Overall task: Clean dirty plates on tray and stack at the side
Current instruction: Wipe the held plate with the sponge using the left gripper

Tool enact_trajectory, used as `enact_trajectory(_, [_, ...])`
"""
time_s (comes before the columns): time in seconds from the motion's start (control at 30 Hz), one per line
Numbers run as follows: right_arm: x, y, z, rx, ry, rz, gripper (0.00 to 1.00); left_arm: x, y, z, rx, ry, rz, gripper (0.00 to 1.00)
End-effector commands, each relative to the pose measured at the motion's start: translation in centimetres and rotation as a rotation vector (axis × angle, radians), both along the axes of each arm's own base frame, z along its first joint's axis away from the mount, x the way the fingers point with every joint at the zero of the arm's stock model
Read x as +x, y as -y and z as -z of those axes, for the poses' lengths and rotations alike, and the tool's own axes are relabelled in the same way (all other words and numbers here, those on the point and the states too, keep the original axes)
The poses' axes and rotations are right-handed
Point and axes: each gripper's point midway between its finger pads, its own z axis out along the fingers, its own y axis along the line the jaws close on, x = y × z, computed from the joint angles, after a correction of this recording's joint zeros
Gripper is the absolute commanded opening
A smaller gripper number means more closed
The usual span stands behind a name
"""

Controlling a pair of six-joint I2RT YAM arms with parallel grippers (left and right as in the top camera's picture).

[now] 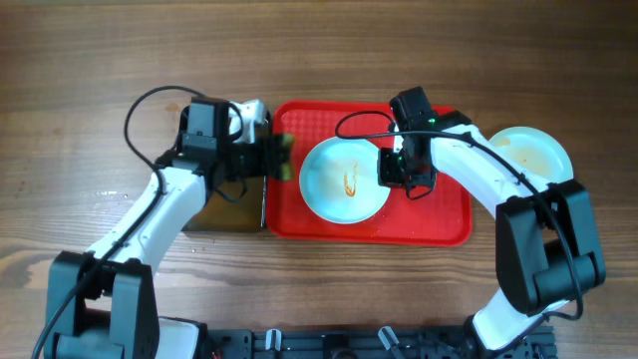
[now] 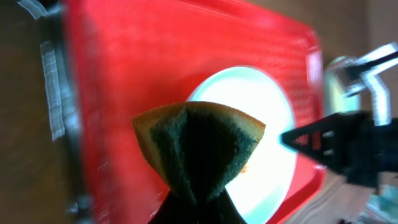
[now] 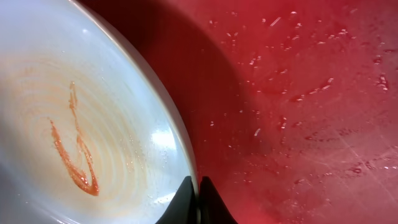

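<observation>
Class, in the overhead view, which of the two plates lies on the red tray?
The plate with the orange squiggle, its rim in the jaws of the right gripper. The other plate, smeared brown, sits off the tray on the table.

One plate (image 1: 329, 170) lies in the tray (image 1: 439, 221), another plate (image 1: 533, 150) right of it.

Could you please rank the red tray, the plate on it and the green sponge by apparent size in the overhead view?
Largest: the red tray.
Then: the plate.
Smallest: the green sponge, which is partly hidden.
</observation>
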Motion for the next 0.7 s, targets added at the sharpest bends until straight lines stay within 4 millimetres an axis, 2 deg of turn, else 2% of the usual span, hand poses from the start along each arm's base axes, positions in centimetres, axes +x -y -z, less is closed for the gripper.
enact_trajectory(0.0, [-0.1, -0.6, -0.4, 0.035, 0.010, -0.019, 0.04, -0.1, 3.9, -1.7, -0.140, -0.028, 0.011, 0.04])
enact_trajectory(0.1, [-0.1, -0.6, -0.4, 0.035, 0.010, -0.019, 0.04, 0.1, 7.0, -0.6, -0.197, -0.067, 0.021, 0.04])
enact_trajectory(0.3, [-0.1, -0.6, -0.4, 0.035, 0.010, -0.019, 0.04, -1.8, 13.7, 3.9, -0.270, -0.197, 0.076, 0.04])
enact_trajectory(0.4, [-0.1, -0.6, -0.4, 0.035, 0.010, -0.020, 0.04, -2.6, 15.5, 5.4, -0.286, -0.226, 0.091, 0.04])
enact_trajectory(0.5, [-0.1, -0.6, -0.4, 0.035, 0.009, -0.020, 0.04, -3.0, 15.6, 7.5, -0.258, -0.262, 0.085, 0.04])
enact_trajectory(0.67, [-0.1, -0.6, -0.4, 0.034, 0.008, -0.020, 0.04, -0.5, 11.7, 8.6, -0.229, -0.288, -0.038, 0.04])
